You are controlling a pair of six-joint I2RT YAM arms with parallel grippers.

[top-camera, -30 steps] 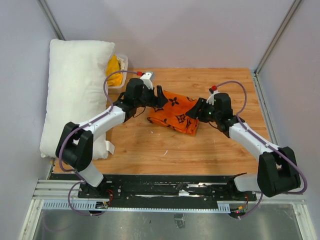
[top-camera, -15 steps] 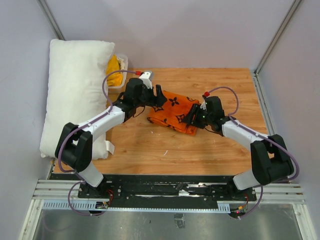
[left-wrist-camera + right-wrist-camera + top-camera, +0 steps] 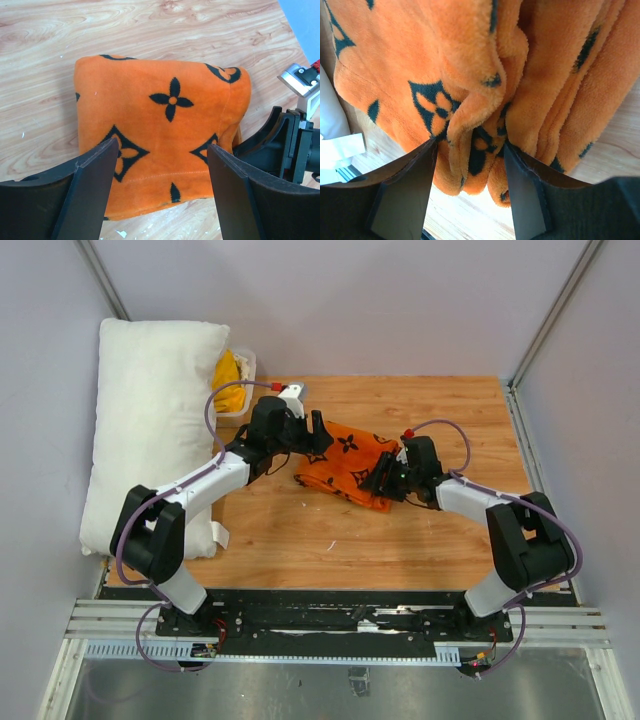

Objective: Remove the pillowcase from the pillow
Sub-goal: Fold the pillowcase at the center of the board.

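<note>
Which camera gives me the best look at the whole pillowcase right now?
Top external: the pillowcase lies nearly whole on the table, apart from the pillow. Left wrist shows one flat printed face of it; right wrist shows only bunched folds between the jaws.

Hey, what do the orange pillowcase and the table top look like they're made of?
The pillowcase is likely plush fleece or velour, matte: fuzzy nap, soft rounded folds. The table is wood or wood-look laminate, smooth: flowing grain lines.

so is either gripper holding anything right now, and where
Left gripper open above the pillowcase, holding nothing. Right gripper has a bunched fold at the pillowcase's edge between its fingers; whether it is pinched cannot be told.
</note>
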